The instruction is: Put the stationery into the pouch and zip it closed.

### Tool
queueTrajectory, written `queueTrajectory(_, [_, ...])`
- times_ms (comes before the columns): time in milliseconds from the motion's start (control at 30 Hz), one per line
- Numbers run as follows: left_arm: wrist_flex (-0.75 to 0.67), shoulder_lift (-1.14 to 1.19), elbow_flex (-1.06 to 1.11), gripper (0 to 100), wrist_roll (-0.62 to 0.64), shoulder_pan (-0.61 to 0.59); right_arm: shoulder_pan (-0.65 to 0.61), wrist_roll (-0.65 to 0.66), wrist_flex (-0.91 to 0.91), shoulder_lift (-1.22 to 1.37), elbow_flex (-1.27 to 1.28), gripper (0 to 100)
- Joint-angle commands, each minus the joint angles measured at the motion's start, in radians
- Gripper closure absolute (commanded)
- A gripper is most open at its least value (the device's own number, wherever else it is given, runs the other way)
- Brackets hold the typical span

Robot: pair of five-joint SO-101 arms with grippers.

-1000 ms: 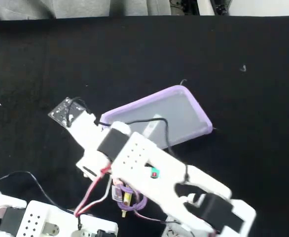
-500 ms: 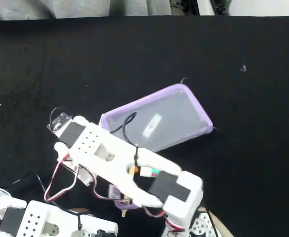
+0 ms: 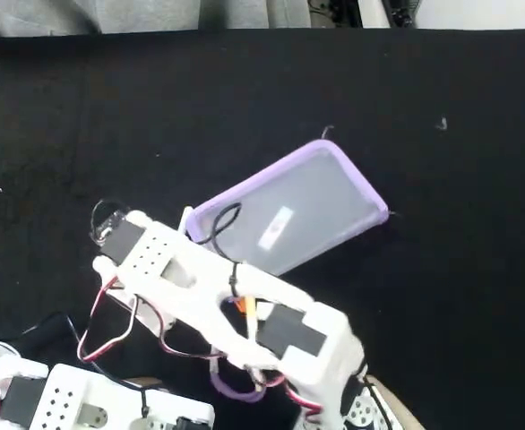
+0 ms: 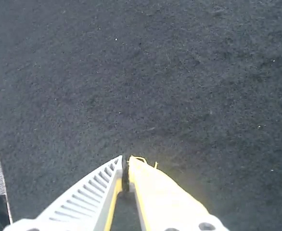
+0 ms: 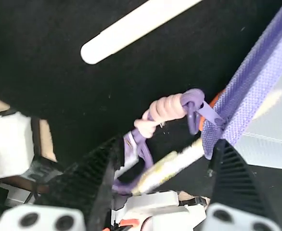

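1. The pouch (image 3: 298,210) is laid flat on the black cloth (image 3: 442,296), mid-table; its long axis is run diagonally in the high view, from the near-left corner to the far-right one; the zip pull (image 5: 195,108) end is pointed back toward the arms.
2. A purple strap loop (image 5: 141,144) is hung from the pull; a yellowish stick (image 5: 174,161) is seen at that corner; whether it is inside cannot be told.
3. A white stick (image 5: 136,24) is left outside on the cloth, near that corner.
4. The right gripper (image 5: 170,144) is held over pull and loop, jaws spread, nothing pinched.
5. The left gripper (image 4: 126,166) is pressed together, empty, over bare cloth.
6. Step judged: loading unfinished, zipping not done; next, the white stick is to be picked and slid in lengthwise, then the pull pinched.
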Motion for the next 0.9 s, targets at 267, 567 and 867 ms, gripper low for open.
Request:
queueTrajectory(267, [0.005, -0.008, 0.021, 97, -0.005, 0.013, -0.012, 0.227, 0.037, -0.266, 0.171, 74.5])
queueTrajectory(567, [0.005, -0.008, 0.021, 97, -0.003, 0.013, -0.012, 0.244, 0.037, -0.054, 0.151, 75.5])
queueTrajectory(867, [0.008, -0.008, 0.021, 97, -0.003, 0.013, -0.009, 0.224, 0.037, 0.278, -0.084, 75.8])
